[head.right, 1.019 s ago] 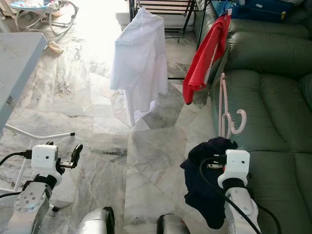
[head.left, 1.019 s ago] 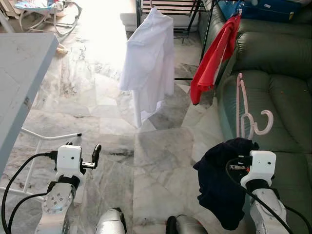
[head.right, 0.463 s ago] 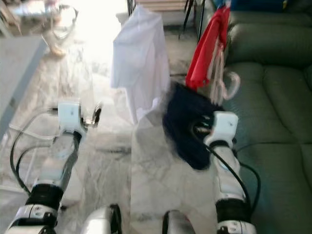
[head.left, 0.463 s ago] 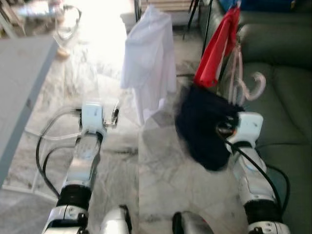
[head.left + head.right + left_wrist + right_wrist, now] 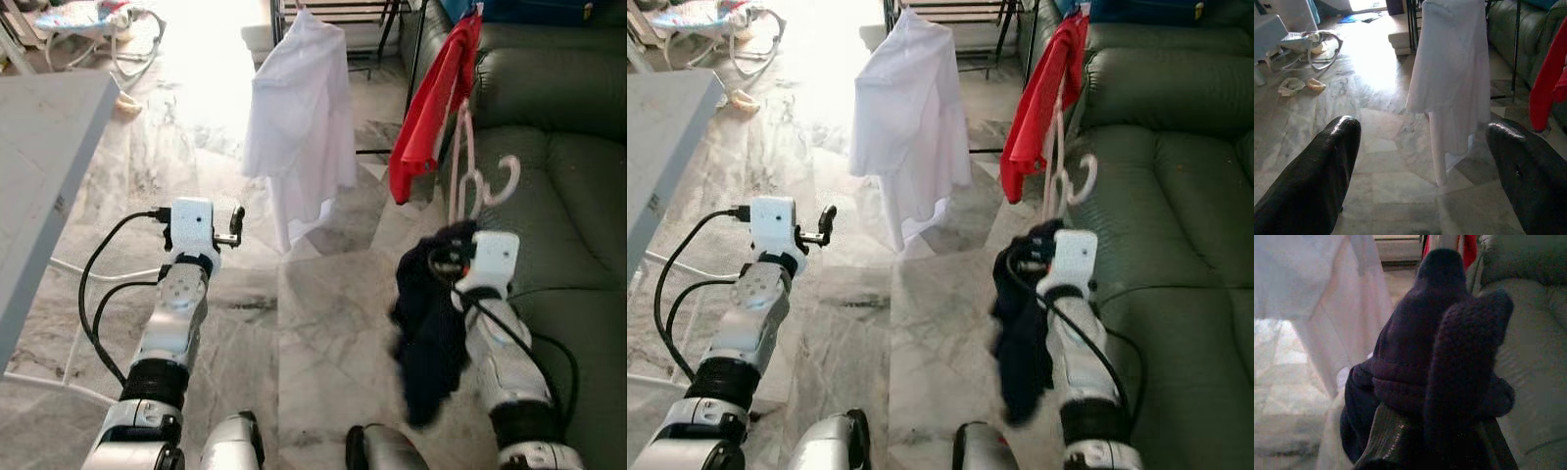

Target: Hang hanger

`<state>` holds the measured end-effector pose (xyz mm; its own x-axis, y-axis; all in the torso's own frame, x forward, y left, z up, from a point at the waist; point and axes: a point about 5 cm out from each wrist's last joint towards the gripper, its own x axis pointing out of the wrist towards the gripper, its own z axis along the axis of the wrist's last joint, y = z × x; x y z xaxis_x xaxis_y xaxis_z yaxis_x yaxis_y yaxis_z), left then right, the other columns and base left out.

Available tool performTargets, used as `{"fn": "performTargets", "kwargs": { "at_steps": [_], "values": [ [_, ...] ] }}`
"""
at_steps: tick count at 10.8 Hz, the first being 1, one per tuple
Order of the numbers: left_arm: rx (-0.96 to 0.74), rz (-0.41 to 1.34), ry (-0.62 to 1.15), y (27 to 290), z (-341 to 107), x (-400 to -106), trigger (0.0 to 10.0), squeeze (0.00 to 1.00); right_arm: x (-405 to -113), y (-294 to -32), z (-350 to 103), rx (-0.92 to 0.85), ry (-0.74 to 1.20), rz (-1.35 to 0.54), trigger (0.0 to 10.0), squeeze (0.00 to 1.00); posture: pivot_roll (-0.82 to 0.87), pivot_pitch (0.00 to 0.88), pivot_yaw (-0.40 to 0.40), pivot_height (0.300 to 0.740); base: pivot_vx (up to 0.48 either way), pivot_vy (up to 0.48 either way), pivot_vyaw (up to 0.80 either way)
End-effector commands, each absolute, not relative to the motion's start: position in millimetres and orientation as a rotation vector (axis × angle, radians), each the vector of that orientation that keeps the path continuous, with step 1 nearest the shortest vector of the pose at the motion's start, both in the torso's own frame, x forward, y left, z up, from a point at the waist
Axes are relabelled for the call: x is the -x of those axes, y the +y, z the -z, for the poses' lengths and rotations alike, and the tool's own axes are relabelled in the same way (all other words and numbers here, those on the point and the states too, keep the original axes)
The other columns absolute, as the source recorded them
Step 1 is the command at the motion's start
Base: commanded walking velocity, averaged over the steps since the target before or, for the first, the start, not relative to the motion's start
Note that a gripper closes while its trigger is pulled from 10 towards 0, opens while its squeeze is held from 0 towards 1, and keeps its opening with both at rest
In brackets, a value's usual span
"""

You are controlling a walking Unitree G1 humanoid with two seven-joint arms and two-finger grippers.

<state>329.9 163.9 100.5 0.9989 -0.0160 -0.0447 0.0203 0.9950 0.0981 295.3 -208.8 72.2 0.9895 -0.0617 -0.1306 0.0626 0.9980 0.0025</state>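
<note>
Ahead of us the marble floor lies open between our two arms, a clear lane running up to the white shirt hanging on the black rack. On our right the green sofa walls off that side, with the red garment draped just beside the shirt. On our left the grey table edge crowds the left arm's outer side.

pink hanger | tipped on its side, hook pointing right | dark garment draped below
</note>
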Motion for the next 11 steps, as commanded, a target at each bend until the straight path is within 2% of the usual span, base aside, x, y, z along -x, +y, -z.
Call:
{"fn": "performTargets", "kwargs": {
  "at_steps": [1,4,6,9,11],
  "values": [
    [-0.103,-0.005,0.037,168.4,-99.6,-326.3,10.0,0.0,-296.8,-212.2,-79.7,-0.008,0.098,0.062,10.0,0.0,-0.08,0.171,-0.017,0.74,0.0,0.0,0.0],
    [-0.135,-0.01,-0.206,168.0,-144.1,-323.6,10.0,0.0,-289.4,-207.0,-106.0,0.011,-0.024,0.024,10.0,0.0,-0.08,0.155,-0.024,0.74,0.0,0.0,0.0],
    [-0.131,-0.051,-0.138,172.9,-121.9,-309.3,10.0,0.0,-276.2,-200.4,-99.4,0.029,0.001,-0.018,10.0,0.0,-0.07,0.149,-0.037,0.74,0.0,0.0,0.0],
    [-0.12,-0.011,-0.011,166.3,-96.2,-293.0,10.0,0.0,-275.3,-190.7,-86.4,0.046,0.061,-0.063,10.0,0.0,-0.05,0.163,-0.035,0.74,0.0,0.0,0.0],
    [-0.165,0.074,0.033,155.0,-84.7,-292.9,10.0,0.0,-282.7,-181.2,-85.2,0.046,0.058,-0.094,10.0,0.0,-0.04,0.157,-0.023,0.74,0.0,0.0,0.8]
  ]
}}
